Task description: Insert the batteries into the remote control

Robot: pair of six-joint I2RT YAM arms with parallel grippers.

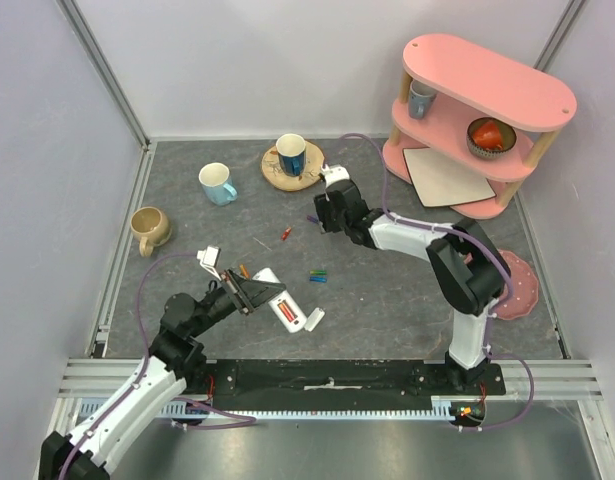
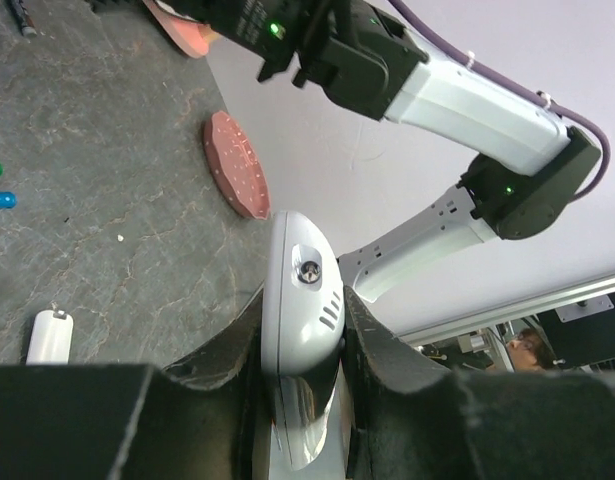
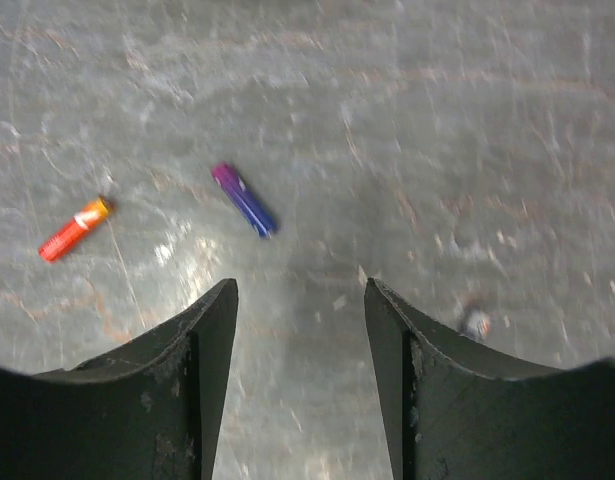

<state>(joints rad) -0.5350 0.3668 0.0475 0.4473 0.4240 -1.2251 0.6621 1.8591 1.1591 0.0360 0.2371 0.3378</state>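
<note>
Gleaming glossy and smooth across the white plastic remote (image 2: 299, 270). Looking matt, black and faintly grainy on the left claw (image 2: 303, 310); showing pale scuffs on the matt black right claw (image 3: 300, 290). Reading as matt, veined grey stone over the table (image 3: 467, 120). Shining slick on the red battery (image 3: 75, 228) and the purple battery (image 3: 244, 199). Glistening as glazed ceramic on the blue mug (image 1: 217, 184); lying smooth and painted over the shelf (image 1: 487, 75).
</note>
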